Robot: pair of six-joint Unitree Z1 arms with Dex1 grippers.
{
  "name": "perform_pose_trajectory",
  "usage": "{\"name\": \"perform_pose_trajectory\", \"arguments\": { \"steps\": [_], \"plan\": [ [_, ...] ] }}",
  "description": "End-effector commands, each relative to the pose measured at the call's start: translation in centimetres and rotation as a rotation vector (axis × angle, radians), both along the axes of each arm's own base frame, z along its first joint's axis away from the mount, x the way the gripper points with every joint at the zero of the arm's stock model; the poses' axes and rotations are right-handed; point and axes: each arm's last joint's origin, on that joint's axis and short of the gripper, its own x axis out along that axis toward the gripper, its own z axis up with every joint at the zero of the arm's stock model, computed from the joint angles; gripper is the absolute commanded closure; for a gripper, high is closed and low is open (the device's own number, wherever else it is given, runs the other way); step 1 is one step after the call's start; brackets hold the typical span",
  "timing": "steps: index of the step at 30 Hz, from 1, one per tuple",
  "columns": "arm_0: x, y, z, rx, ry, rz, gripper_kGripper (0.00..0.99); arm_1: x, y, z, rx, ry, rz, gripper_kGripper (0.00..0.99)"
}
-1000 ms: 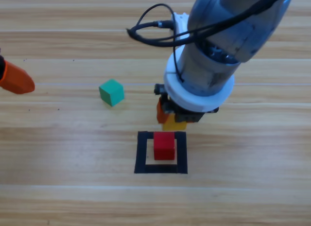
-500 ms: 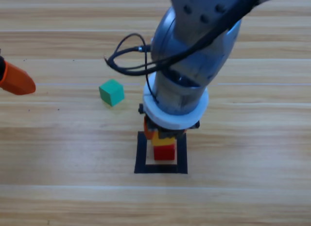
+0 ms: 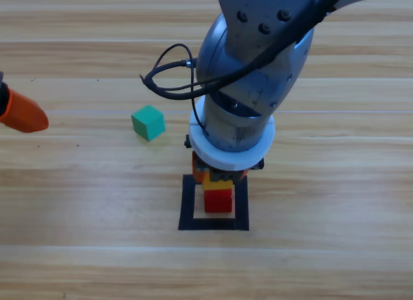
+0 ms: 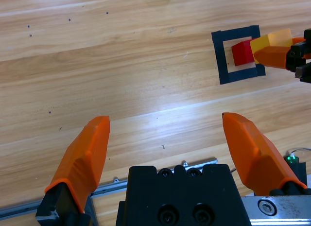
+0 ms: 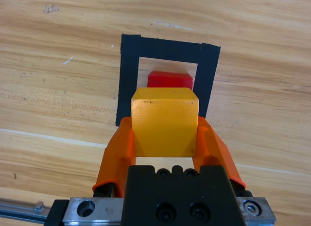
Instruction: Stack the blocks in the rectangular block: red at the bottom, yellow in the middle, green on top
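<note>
The right hand (image 5: pixel 164 138) was clamped on the yellow cube (image 5: pixel 164 121), one orange jaw pressed to each side of it, and held it over the near edge of the tape square (image 5: pixel 129 79), where the red cube (image 5: pixel 170 79) showed just past the yellow one, inside the outline; from above, the yellow cube (image 3: pixel 217 182) sat at the rear edge of the red cube (image 3: pixel 219 200), overlapping it, with the arm's grey body covering most of the hand (image 3: pixel 219 177), and whether yellow touched red could not be told. The red cube lay within the tape square (image 3: pixel 187 203) on the wooden desk (image 3: pixel 97 248). Farther off, up and to the left of the square and well apart from it, the green cube (image 3: pixel 148 122) rested alone on the desk. The left hand (image 4: pixel 167 138) waited at the left edge of the high view (image 3: pixel 22 113), its jaws spread wide with nothing between them, well above bare wood, the square and the right hand's load far ahead of it
</note>
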Motion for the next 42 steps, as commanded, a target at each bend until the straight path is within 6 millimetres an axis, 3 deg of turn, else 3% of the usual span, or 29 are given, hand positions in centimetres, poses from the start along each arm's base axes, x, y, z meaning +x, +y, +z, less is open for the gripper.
{"name": "perform_pose_trajectory", "arguments": {
  "steps": [1,42],
  "plan": [
    [-0.2,0.5,-0.5,-0.011,-0.004,0.008,0.0,-0.8,0.9,-3.0,-0.08,0.022,0.011,0.801],
    [-0.2,0.6,-1.3,-0.004,0.004,0.012,0.001,-0.5,1.3,-4.5,-0.1,0.034,0.0,0.8]
  ]
}}
